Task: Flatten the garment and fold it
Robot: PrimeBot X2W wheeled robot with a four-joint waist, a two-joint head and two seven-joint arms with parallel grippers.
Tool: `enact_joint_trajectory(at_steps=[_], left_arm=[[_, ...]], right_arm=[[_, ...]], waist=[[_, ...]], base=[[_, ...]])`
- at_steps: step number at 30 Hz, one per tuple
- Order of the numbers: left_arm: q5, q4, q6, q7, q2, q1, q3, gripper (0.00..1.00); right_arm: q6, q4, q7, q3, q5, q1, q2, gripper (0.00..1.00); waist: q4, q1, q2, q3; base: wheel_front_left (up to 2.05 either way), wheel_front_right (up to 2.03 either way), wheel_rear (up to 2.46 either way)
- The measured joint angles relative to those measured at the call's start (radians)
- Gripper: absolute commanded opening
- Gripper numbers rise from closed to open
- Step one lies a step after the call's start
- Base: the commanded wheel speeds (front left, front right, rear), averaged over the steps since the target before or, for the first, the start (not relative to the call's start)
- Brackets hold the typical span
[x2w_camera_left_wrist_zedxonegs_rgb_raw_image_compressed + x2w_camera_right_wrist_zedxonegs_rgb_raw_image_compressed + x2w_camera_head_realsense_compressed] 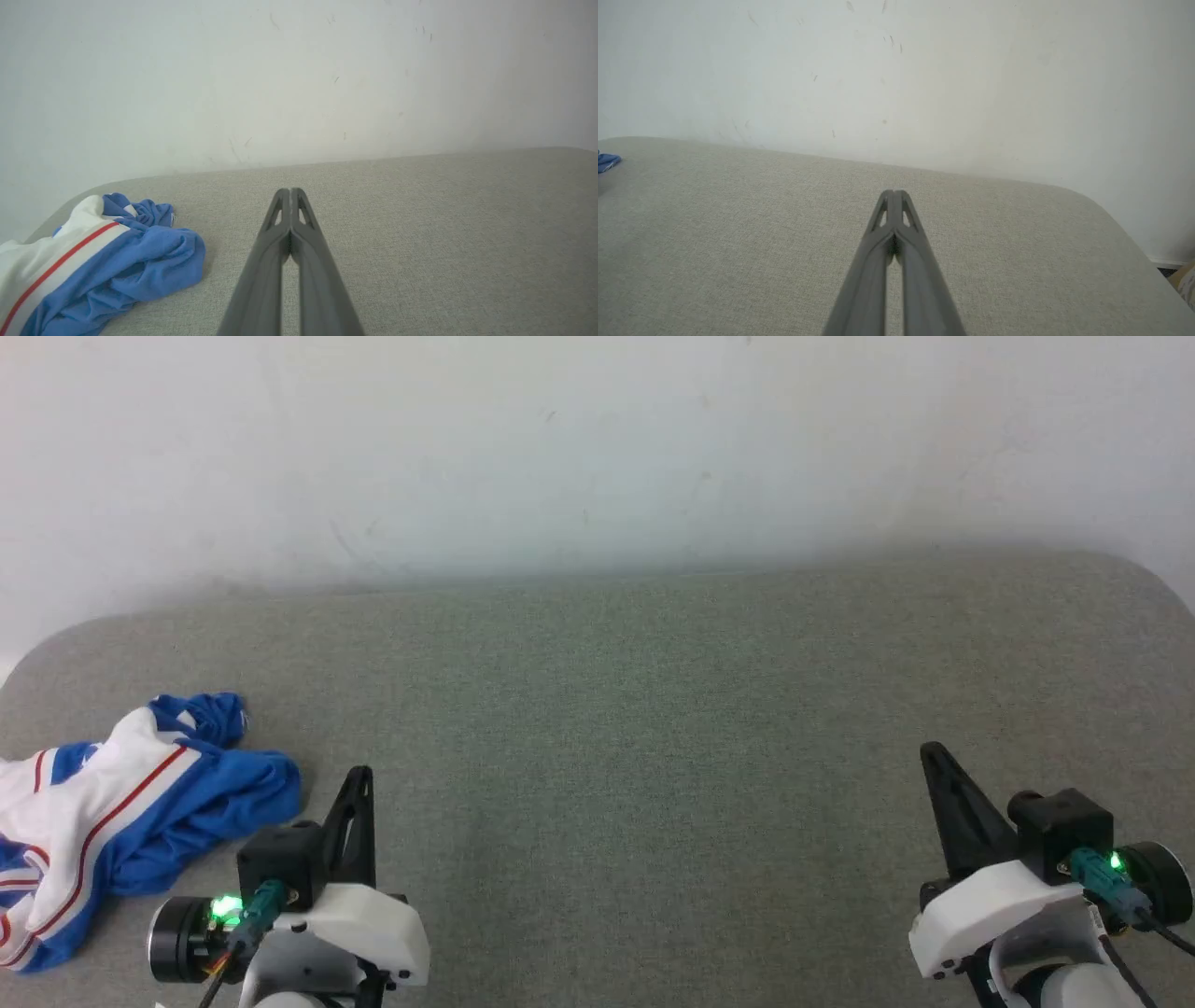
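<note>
Grey-green woven fabric covers 1 wide bench (635, 709) with rounded far corners, set against 1 plain white wall (597, 448) marked with faint scuffs.

1 garment (112, 821) lies crumpled in a heap on the bench at the near left, running off the left edge of the head view. It is royal blue with white panels and thin red stripes, bunched and not spread flat. From the left wrist view the garment (117, 266) sits left of the fingers, apart from them. From the right wrist view only a small blue scrap of it (606, 162) shows at the far left.

2 grippers show at the near edge, both above bare bench. The left gripper (360, 782) is at the near left, just right of the garment and not touching it. The right gripper (934, 761) is at the near right, well apart from the garment.

Each gripper has 2 long dark fingers. The left pair (261, 280) are pressed together at the tips, holding nothing. The right pair (866, 280) are likewise pressed together and empty.

1 green light (224, 907) glows on the left wrist, and 1 (1115, 861) on the right.
</note>
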Motion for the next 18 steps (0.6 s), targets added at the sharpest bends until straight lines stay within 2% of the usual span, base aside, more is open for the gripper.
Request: enact_joint_trajectory(at_steps=[18], left_arm=[[0.0,0.0,0.0,0.0,0.0,0.0,0.0,0.0]], right_arm=[[0.0,0.0,0.0,0.0,0.0,0.0,0.0,0.0]], waist=[[0.0,0.0,0.0,0.0]], base=[[0.0,0.0,0.0]])
